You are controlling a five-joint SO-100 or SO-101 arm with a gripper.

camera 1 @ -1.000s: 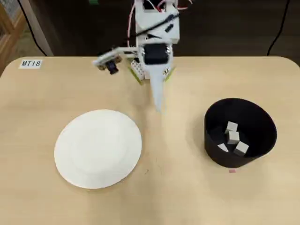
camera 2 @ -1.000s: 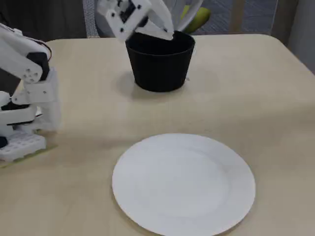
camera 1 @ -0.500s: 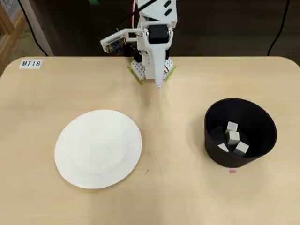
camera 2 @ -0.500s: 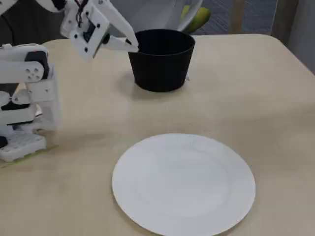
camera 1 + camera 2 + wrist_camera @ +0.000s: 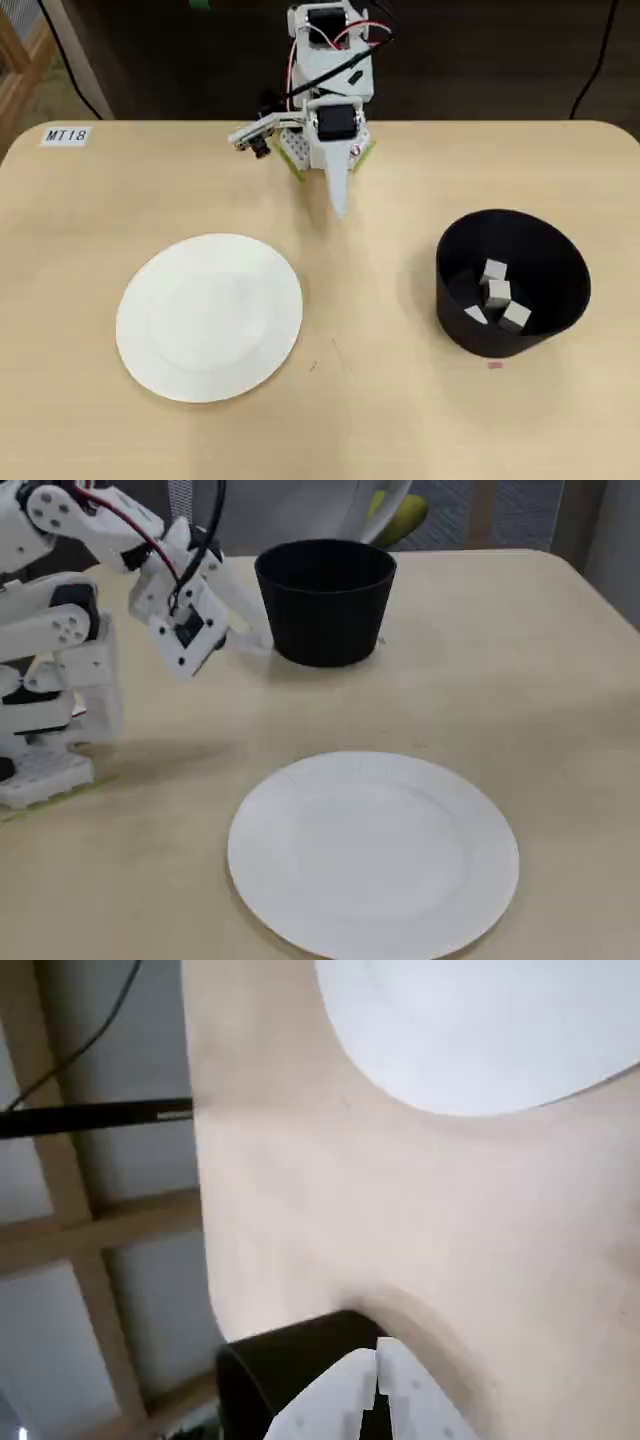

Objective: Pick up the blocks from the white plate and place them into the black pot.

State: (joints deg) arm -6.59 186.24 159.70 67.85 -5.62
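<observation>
The white plate [image 5: 210, 318] lies bare at the table's left in the overhead view; no blocks show on it in the fixed view [image 5: 375, 855] or the wrist view [image 5: 480, 1020]. Several pale blocks [image 5: 497, 293] rest inside the black pot [image 5: 455, 262] at the right. My gripper [image 5: 338, 207] is shut and holds nothing, pointing at the table just in front of the arm's base, between plate and pot. In the fixed view the gripper [image 5: 263, 642] hangs low, left of the pot [image 5: 325, 605]. The wrist view shows the shut fingertips [image 5: 400, 1380] before the pot [image 5: 285, 1360].
The arm's white base [image 5: 325, 150] stands at the table's far edge in the overhead view, and at the left [image 5: 50, 720] in the fixed view. A label reading MT18 [image 5: 66, 135] lies at the far left corner. A small pink mark [image 5: 495, 365] sits beside the pot.
The gripper drew back from near the pot toward the arm's base, then dropped lower over the table, still shut and holding nothing. Plate, pot and blocks have not moved.
</observation>
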